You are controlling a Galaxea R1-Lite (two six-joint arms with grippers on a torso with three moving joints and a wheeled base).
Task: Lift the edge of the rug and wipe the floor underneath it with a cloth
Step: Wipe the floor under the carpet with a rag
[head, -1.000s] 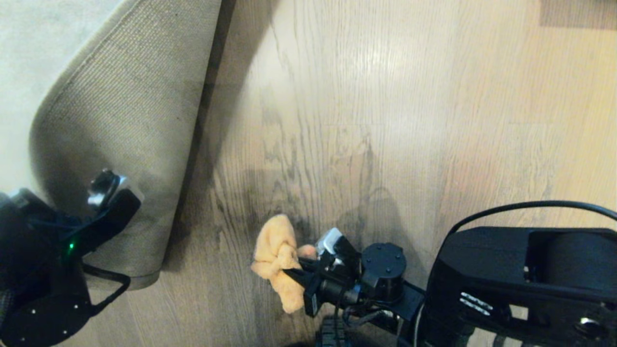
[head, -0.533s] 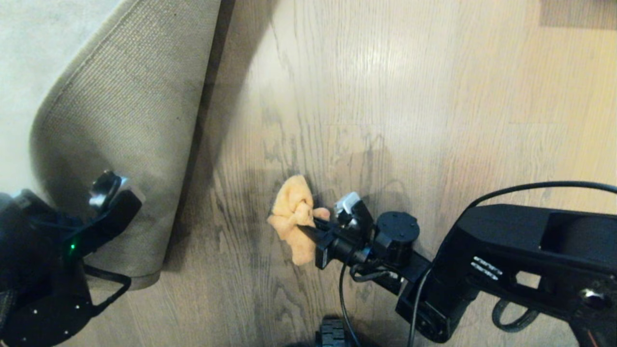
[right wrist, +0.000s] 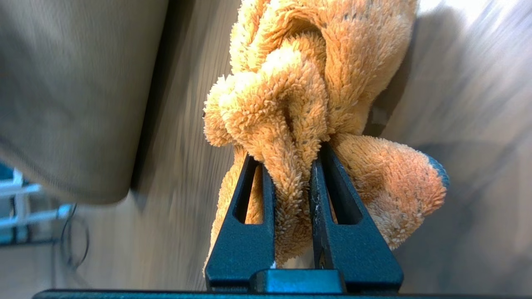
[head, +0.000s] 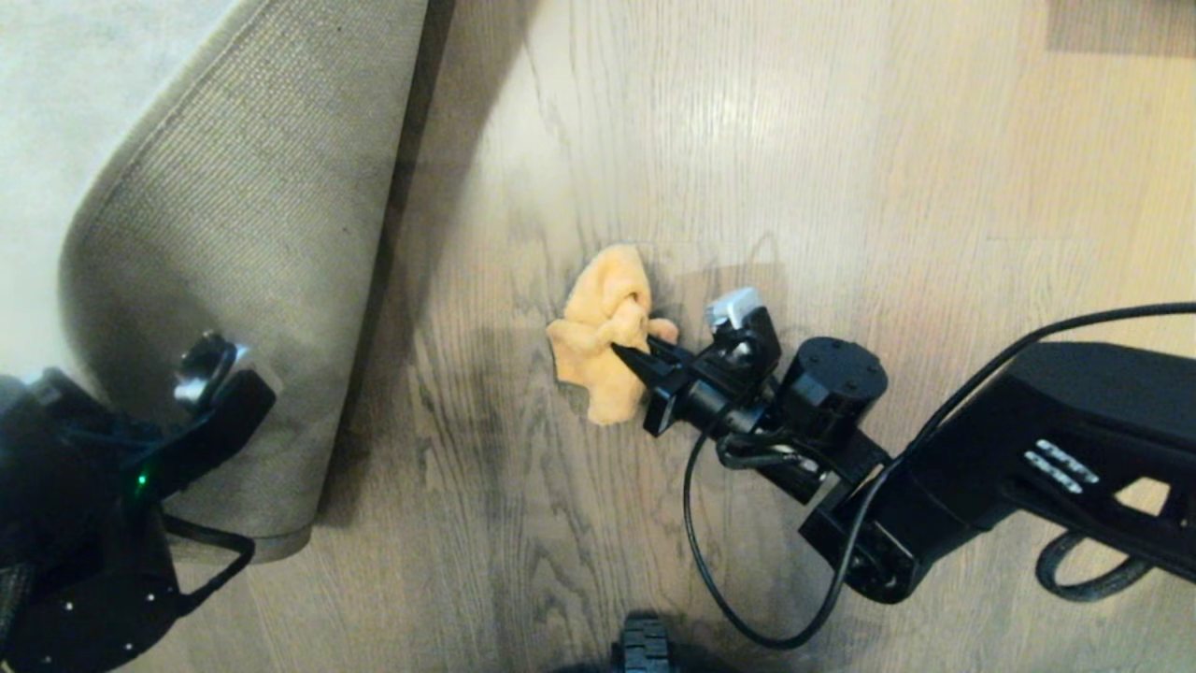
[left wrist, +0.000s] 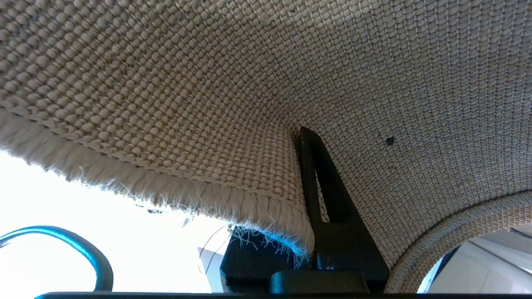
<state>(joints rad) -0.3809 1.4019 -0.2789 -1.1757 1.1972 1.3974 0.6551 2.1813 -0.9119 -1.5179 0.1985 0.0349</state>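
Note:
The rug edge (head: 262, 234) is folded up and back at the left of the head view, its coarse beige backing facing me over the pale grey pile (head: 56, 93). My left gripper (left wrist: 293, 166) is shut on the rug edge (left wrist: 232, 187); one black finger (left wrist: 328, 199) lies against the backing and the other is hidden behind the border. My right gripper (head: 624, 353) is shut on the bunched orange cloth (head: 607, 327), pressing it onto the wood floor (head: 766, 168) right of the lifted rug. In the right wrist view the cloth (right wrist: 307, 83) is pinched between the right gripper (right wrist: 286, 155).
A black cable (head: 710, 561) loops from the right arm over the floor. A wheel of my base (head: 645, 650) shows at the bottom edge. A darker patch (head: 1121, 23) lies at the far right corner. The left arm's body (head: 75, 523) fills the near left.
My right gripper has swept the cloth away from my base across the floor, farther up and slightly right in the head view. The left gripper and the lifted rug edge have stayed still.

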